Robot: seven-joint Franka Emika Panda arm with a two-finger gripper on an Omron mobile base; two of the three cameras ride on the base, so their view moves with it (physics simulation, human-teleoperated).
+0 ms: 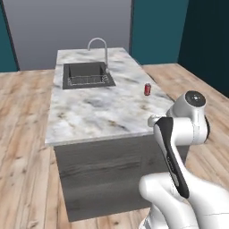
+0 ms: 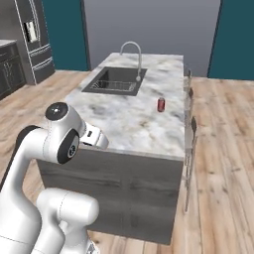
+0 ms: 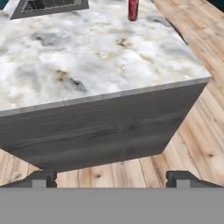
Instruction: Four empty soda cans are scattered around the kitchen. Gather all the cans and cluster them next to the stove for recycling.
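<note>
A: Item: red soda can (image 1: 147,89), upright on the marble island (image 1: 89,112) near its right edge, nearer than the sink (image 1: 87,75). Our gripper (image 3: 111,178): jaws spread wide, empty, above countertop height before the island's front.

B: Risks: we may clip the countertop edge reaching in, or topple the can floorward. Stools (image 2: 191,129) crowd that side.

No text, brand, number or sign is being shown legibly anywhere. A white marking is being carried on the red soda can (image 1: 147,89) (image 2: 160,104) (image 3: 133,10) standing on the marble island counter (image 1: 89,112) (image 2: 124,119) (image 3: 87,61), but it is being rendered too small and blurred to be read.
</note>
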